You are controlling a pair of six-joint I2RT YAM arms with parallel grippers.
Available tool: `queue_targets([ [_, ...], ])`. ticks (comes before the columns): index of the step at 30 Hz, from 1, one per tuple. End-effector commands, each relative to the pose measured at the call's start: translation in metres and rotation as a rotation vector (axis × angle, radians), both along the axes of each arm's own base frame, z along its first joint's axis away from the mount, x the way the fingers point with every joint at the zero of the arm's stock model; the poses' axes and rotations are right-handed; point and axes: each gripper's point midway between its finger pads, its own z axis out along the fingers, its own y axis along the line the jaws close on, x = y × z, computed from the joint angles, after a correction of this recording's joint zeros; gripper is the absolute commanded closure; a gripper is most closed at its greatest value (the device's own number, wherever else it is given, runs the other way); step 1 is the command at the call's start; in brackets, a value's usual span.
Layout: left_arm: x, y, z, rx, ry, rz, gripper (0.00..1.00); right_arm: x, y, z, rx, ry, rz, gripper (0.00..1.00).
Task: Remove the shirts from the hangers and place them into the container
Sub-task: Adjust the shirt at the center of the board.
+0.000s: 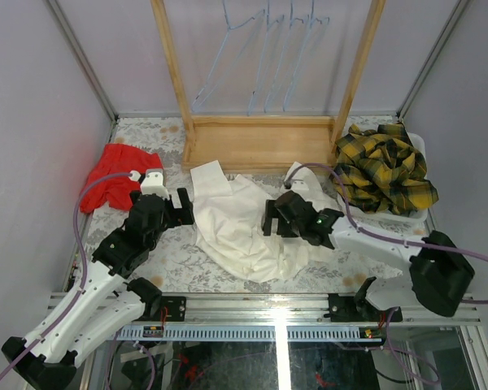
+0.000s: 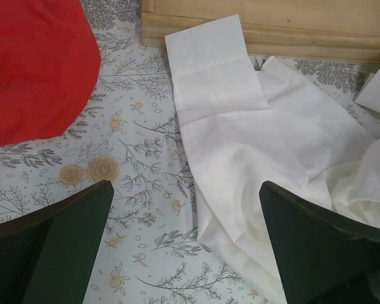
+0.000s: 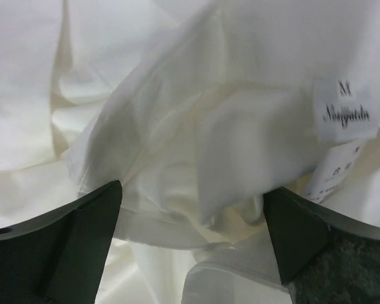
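A white shirt lies crumpled on the table between the two arms. My left gripper stands open at the shirt's left edge; in the left wrist view the gripper straddles bare tablecloth and the shirt's hem. My right gripper is low over the shirt's right part. In its wrist view the gripper is open wide, with bunched white folds and a neck label between and beyond the fingers. A yellow-and-black plaid shirt fills the white container at the right. Several bare blue hangers hang on the rack.
The wooden rack's base sits at the back centre, its uprights rising on both sides. A red cloth lies at the left, also in the left wrist view. Grey walls close in the table on both sides.
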Motion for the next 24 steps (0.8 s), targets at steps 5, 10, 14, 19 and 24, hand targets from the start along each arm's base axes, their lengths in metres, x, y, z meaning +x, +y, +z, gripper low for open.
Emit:
queue_targets([
  [5, 0.008, -0.004, 0.014, -0.028, -0.061, -0.006, 0.00, -0.002, 0.017, -0.034, -0.259, 0.191, 0.140, 0.01],
  [10, 0.007, -0.003, 0.014, -0.028, -0.064, -0.003, 0.00, -0.013, -0.013, -0.080, -0.542, 0.223, 0.136, 0.01],
  [14, 0.009, -0.004, 0.012, -0.023, -0.057, -0.006, 0.00, -0.033, -0.011, -0.104, -0.590, 0.261, 0.203, 0.04],
  [19, 0.009, -0.005, 0.012, -0.024, -0.056, -0.011, 0.00, -0.039, 0.002, -0.092, -0.570, 0.168, 0.212, 0.52],
  [24, 0.008, -0.005, 0.012, -0.026, -0.057, -0.012, 0.00, -0.022, 0.022, -0.024, -0.383, -0.030, 0.188, 1.00],
])
